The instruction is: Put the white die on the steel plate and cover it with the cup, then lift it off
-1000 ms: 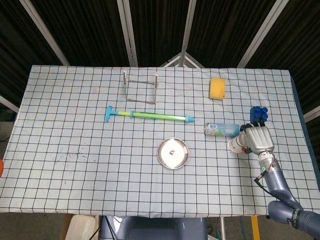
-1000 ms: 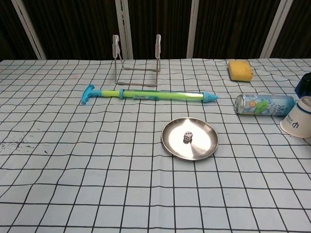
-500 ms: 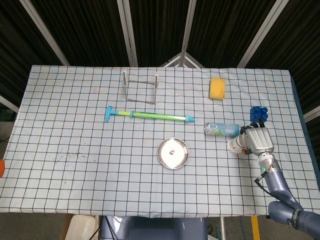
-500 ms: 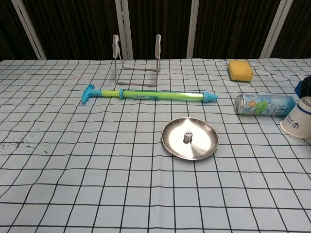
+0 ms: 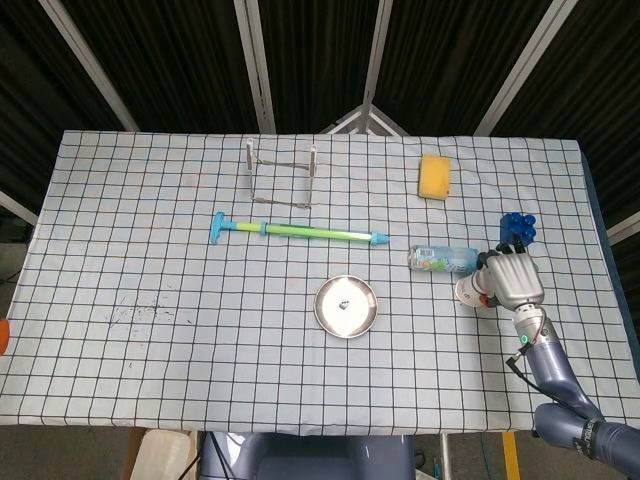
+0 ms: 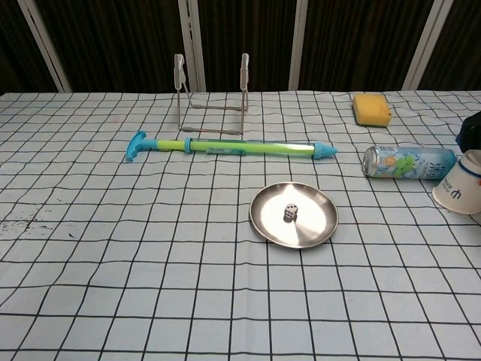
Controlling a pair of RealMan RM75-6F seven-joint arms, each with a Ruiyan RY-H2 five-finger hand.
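Nearest me on the checked bench (image 6: 113,301) sits the steel plate (image 6: 312,229), with the white die (image 6: 290,213) resting on it near its middle; from the head view I see the same die (image 5: 344,304) on the plate (image 5: 360,318).

Off to the right, at the same depth, my right hand (image 5: 514,281) is wrapped around the white cup (image 5: 471,291), which is upside down with its mouth on the bench; in the chest view the cup (image 6: 460,190) and my dark fingers show at the frame edge. My left hand is out of sight in both views.

Just beyond the cup a drink can (image 6: 408,162) lies on its side. Behind the plate stretches a green and blue water squirter (image 6: 233,148), then a wire rack (image 6: 211,98) and a yellow sponge (image 6: 371,108) toward the far edge. A blue toy (image 5: 517,226) sits beyond my right hand.
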